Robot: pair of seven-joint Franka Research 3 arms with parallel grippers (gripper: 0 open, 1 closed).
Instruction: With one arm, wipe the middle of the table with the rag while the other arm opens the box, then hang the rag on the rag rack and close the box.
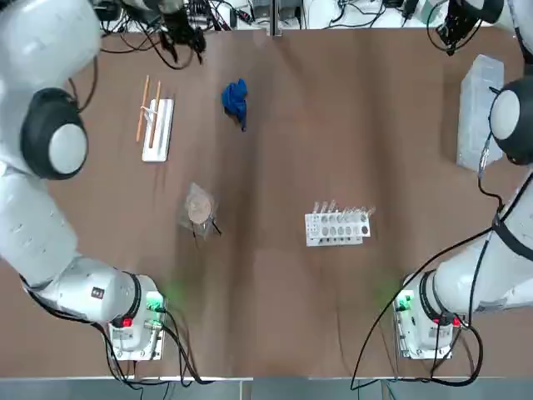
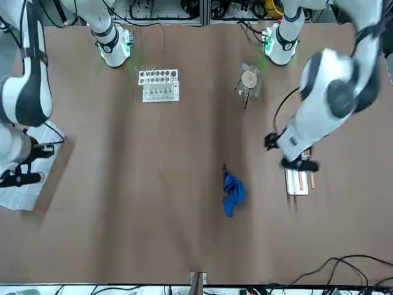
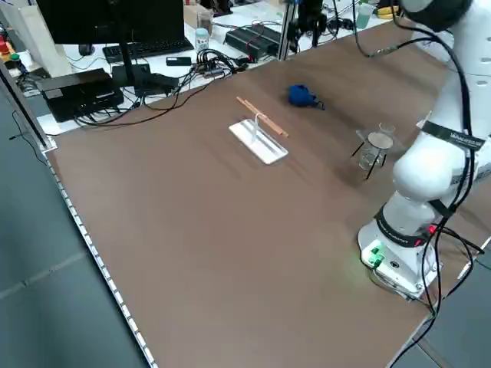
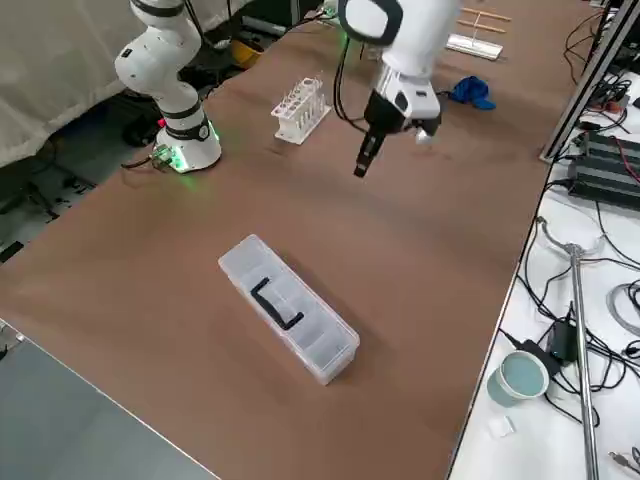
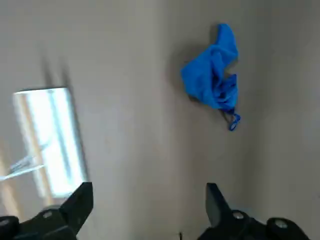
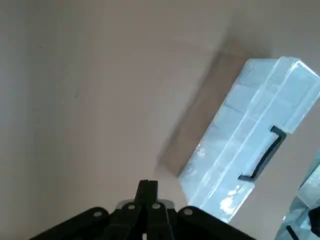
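The blue rag lies bunched on the brown table at the far middle, also in the left wrist view. Left of it lies the rag rack, a white base with two thin wooden rods. My left gripper hovers open above the table between rack and rag, touching neither. The translucent box with its black handle lies shut at the far right. My right gripper hangs shut above the table beside the box, holding nothing.
A white holed tube rack stands right of centre. A small brownish round disc on a clear stand sits left of centre. Cables and equipment run along the far edge. Both arm bases stand at the near corners.
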